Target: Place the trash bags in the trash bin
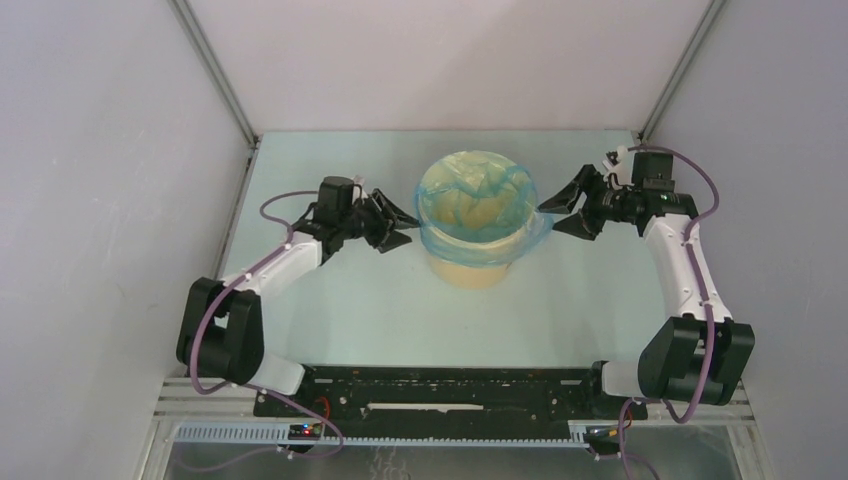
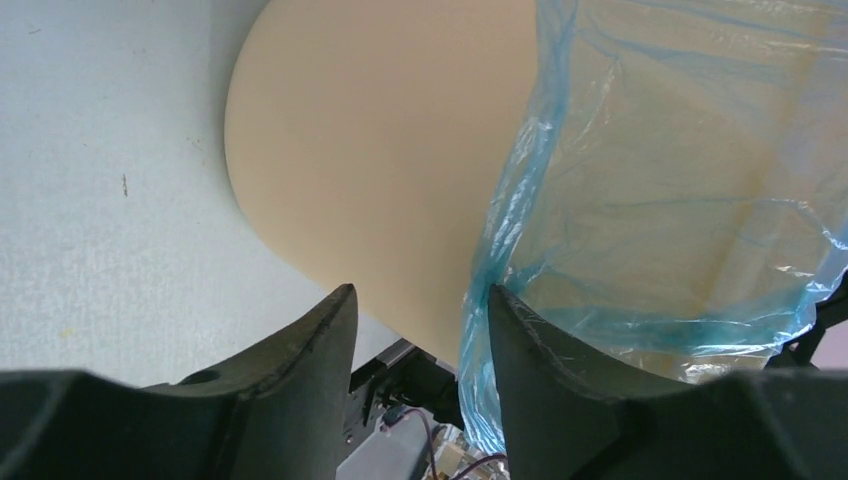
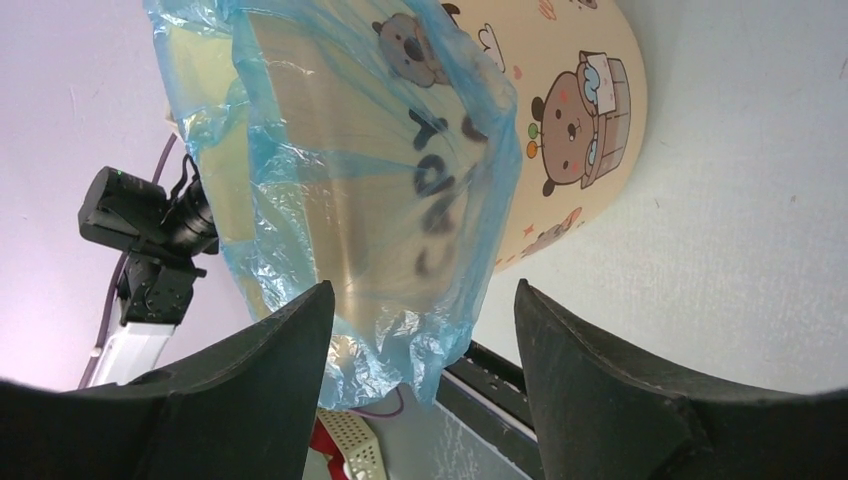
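1. The trash bag (image 3: 380, 200) is met just ahead of the right hand (image 3: 422, 290). That hand is released, its fingers spread wide with nothing gripped. A loose, crumpled fold of film is seen hanging in line with the gap.
2. The left hand (image 2: 420, 300) is also unclenched, fingers parted and nothing pinched. The film's bunched edge is seen just beyond one finger; whether it is touched cannot be told.
3. Beyond and between both hands, the trash bin (image 1: 470, 272) is stood upright on the counter (image 1: 350, 300). The bag is already seated inside it, its mouth turned down over the rim as a cuff.
4. The step in hand is judged to be the finishing of the lining, since the cuff bulges loosely on the right hand's side. The next move calls for the slack to be pinched lightly and drawn down evenly, without the light tub being tipped.
5. The film is thin, translucent, light blue, glossy and wrinkled. The bin is smooth, pale yellow, round and tapered toward its base, and is printed with dark lettering and cartoon bears. The counter is pale and flat.
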Action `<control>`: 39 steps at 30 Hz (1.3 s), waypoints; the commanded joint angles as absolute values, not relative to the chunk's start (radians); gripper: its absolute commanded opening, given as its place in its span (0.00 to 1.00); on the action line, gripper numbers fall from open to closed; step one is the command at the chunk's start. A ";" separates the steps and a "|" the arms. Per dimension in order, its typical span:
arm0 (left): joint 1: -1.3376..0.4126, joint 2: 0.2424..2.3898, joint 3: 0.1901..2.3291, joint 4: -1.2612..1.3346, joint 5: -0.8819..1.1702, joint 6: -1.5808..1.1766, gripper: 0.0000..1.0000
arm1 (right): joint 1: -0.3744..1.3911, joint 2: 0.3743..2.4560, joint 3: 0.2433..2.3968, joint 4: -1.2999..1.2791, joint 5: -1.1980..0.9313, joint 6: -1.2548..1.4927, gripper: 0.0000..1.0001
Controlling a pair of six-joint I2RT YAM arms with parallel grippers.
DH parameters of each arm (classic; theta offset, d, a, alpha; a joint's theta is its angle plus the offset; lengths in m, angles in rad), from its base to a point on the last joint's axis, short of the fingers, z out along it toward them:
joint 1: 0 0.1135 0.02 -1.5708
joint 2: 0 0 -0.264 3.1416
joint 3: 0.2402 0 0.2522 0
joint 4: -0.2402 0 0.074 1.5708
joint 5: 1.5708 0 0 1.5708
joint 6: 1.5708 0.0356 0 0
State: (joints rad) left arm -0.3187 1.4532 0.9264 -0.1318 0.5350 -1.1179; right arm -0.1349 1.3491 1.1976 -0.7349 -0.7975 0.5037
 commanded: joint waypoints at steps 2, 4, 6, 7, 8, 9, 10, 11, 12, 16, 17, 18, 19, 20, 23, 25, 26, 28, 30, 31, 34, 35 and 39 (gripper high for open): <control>-0.319 1.401 0.871 0.036 0.563 -1.164 0.59 | -0.154 1.359 1.190 -0.720 -0.844 0.472 0.72; -0.320 1.408 0.857 0.086 0.579 -1.208 0.52 | -0.152 1.373 1.159 -0.672 -0.873 0.496 0.70; -0.321 1.426 0.853 0.098 0.584 -1.224 0.42 | -0.149 1.387 1.123 -0.591 -0.907 0.539 0.62; -0.321 1.430 0.851 0.101 0.583 -1.227 0.36 | -0.148 1.393 1.109 -0.568 -0.917 0.562 0.58; -0.321 1.435 0.845 0.105 0.582 -1.233 0.30 | -0.147 1.400 1.098 -0.537 -0.924 0.579 0.53; -0.321 1.443 0.839 0.108 0.580 -1.238 0.24 | -0.146 1.403 1.087 -0.522 -0.921 0.595 0.50; -0.321 1.451 0.833 0.111 0.580 -1.242 0.16 | -0.146 1.406 1.076 -0.504 -0.915 0.605 0.45; -0.322 1.460 0.831 0.118 0.580 -1.246 0.11 | -0.146 1.408 1.062 -0.484 -0.906 0.613 0.39; -0.322 1.469 0.828 0.119 0.577 -1.246 0.06 | -0.144 1.413 1.045 -0.458 -0.895 0.622 0.35; -0.329 1.509 0.821 0.112 0.560 -1.243 0.00 | -0.126 1.472 1.020 -0.426 -0.855 0.595 0.17; -0.332 1.519 0.821 0.109 0.557 -1.241 0.00 | -0.120 1.489 1.020 -0.425 -0.847 0.584 0.15; -0.335 1.526 0.822 0.103 0.553 -1.239 0.00 | -0.114 1.502 1.020 -0.424 -0.838 0.575 0.14; -0.339 1.530 0.828 0.085 0.545 -1.225 0.00 | -0.111 1.513 1.020 -0.424 -0.829 0.566 0.13; -0.341 1.533 0.834 0.055 0.532 -1.211 0.00 | -0.108 1.522 1.020 -0.422 -0.822 0.560 0.13; -0.341 1.538 0.837 0.016 0.531 -1.187 0.00 | -0.109 1.540 1.022 -0.416 -0.814 0.550 0.15; -0.341 1.532 0.840 0.008 0.540 -1.168 0.00 | -0.110 1.539 1.034 -0.434 -0.802 0.531 0.19; -0.341 1.523 0.844 -0.018 0.536 -1.154 0.00 | -0.110 1.535 1.046 -0.451 -0.791 0.517 0.22; -0.340 1.510 0.855 -0.070 0.521 -1.119 0.00 | -0.110 1.526 1.081 -0.502 -0.753 0.481 0.29; -0.338 1.500 0.875 -0.119 0.523 -1.085 0.04 | -0.113 1.517 1.137 -0.601 -0.695 0.441 0.40; -0.336 1.491 0.885 -0.143 0.518 -1.064 0.07 | -0.115 1.508 1.169 -0.653 -0.657 0.422 0.45; -0.337 1.435 0.929 -0.262 0.469 -0.974 0.22 | -0.122 1.465 1.266 -0.811 -0.510 0.385 0.60; -0.335 1.418 0.941 -0.306 0.447 -0.942 0.28 | -0.125 1.446 1.295 -0.846 -0.470 0.375 0.64; -0.327 1.362 0.962 -0.418 0.413 -0.859 0.46 | -0.125 1.406 1.429 -0.970 -0.331 0.341 0.75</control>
State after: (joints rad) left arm -0.3355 1.4506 0.8829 -0.2771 0.4683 -0.9920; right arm -0.1196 1.4860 1.2964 -0.7918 -0.5159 0.4171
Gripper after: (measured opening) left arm 0.415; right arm 0.721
